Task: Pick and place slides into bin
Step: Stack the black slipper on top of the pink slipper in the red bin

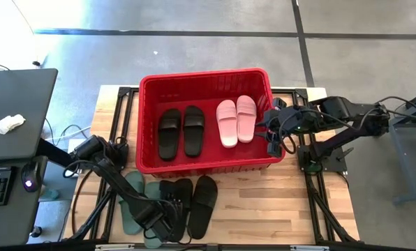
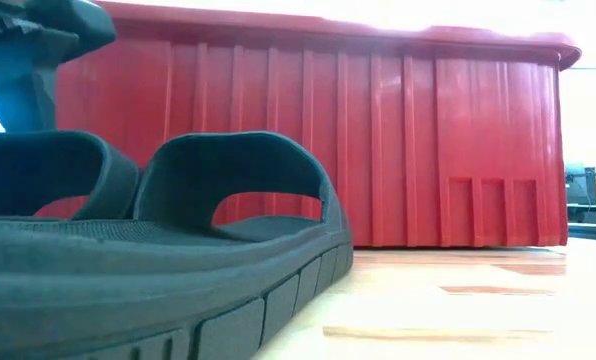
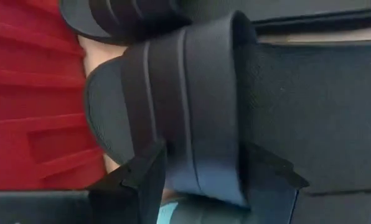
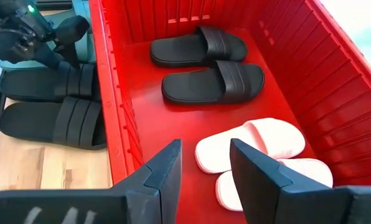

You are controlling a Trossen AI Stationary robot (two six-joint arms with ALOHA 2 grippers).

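Observation:
The red bin (image 1: 208,162) stands mid-table and holds two black slides (image 1: 182,131) and two pale pink slides (image 1: 236,120) lying flat. In front of it on the table lie two more black slides (image 1: 203,206) and two sage green slides (image 1: 132,202), partly under my left arm. My left gripper (image 3: 207,177) is open, low over the left black slide (image 1: 174,196). Its fingers stand on either side of that slide's strap (image 3: 192,106). My right gripper (image 4: 204,165) is open and empty above the bin's right part, over the pink slides (image 4: 254,146).
The bin's near wall (image 2: 378,140) rises just behind the loose slides. The bare wooden tabletop (image 1: 264,202) lies in front of the bin on the right. A dark desk with a keyboard and a mouse (image 1: 12,139) stands left of the table.

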